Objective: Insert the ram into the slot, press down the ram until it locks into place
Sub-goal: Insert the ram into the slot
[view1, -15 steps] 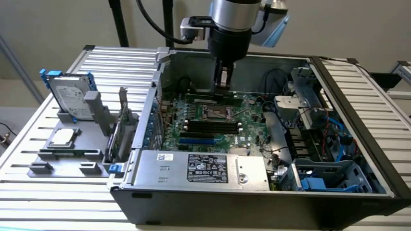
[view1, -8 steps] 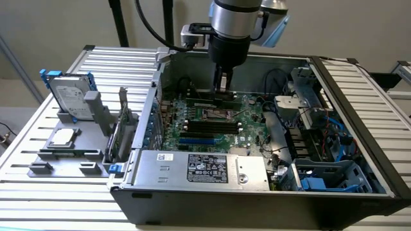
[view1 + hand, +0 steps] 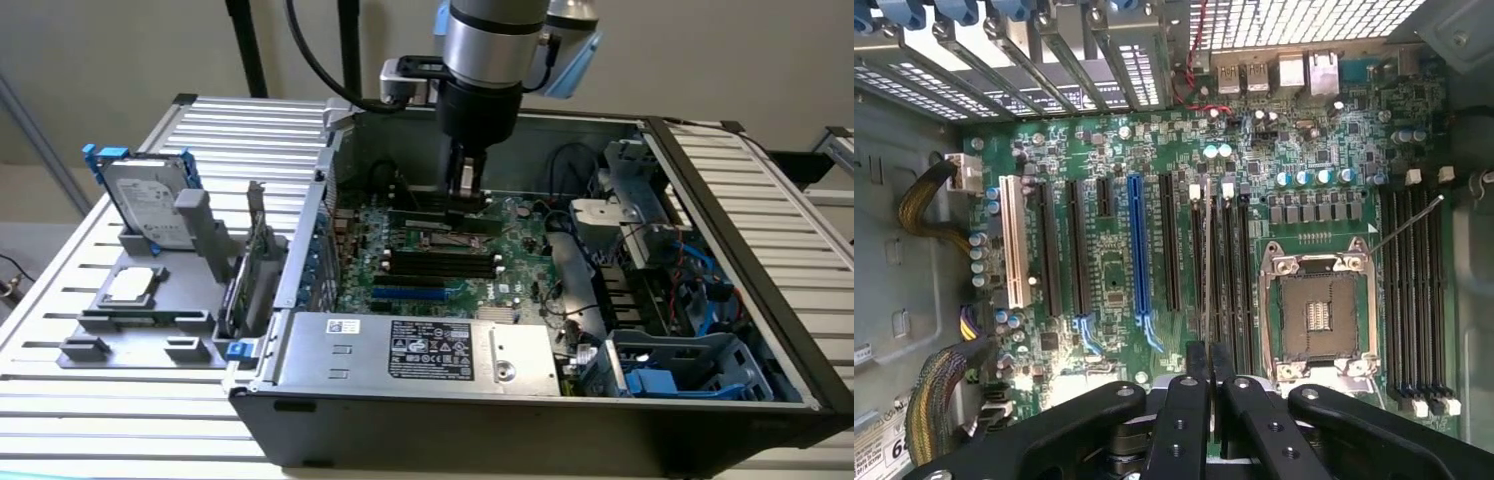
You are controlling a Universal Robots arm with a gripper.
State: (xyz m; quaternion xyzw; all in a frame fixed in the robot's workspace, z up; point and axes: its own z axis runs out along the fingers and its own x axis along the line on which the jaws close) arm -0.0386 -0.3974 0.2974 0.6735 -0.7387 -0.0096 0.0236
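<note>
Exterior view – the arm stands inside the open PC case (image 3: 400, 420), w/ the gripper (image 3: 463, 207) over the far half of the motherboard (image 3: 523, 228), nearer its rear edge than the edge by the power supply (image 3: 400, 345). The gripper is clenched on the ram (image 3: 430, 221), a dark strip lying level under the fingertips. The strip runs roughly parallel to the near bank of sockets (image 3: 441, 262) on the power-supply side. Whether its lower edge touches the board can't be told from this angle.

Wrist view – the ram (image 3: 1206, 270) is seen edge-on, a thin pale line running straight out from the gripper (image 3: 1208, 352), pinched between the fingers (image 3: 1194, 365) and centred in the grip. It lies along one slot (image 3: 1198, 250) in the bank between the blue expansion slot (image 3: 1135, 250) and the CPU socket (image 3: 1316, 312). Its far end reaches approx. to the white latches (image 3: 1195, 190) at that bank's end. The line looks parallel to the slot, not skewed.

Judged from this, the insert step is in hand: the stick is gripped and lined up over its slot, and nothing shows it pressed home or locked. Seating calls for three things:
- keeping the edge in line w/ the slot
- keeping both ends level, i.e. no tilt
- a straight downward push, until the latches close
</note>
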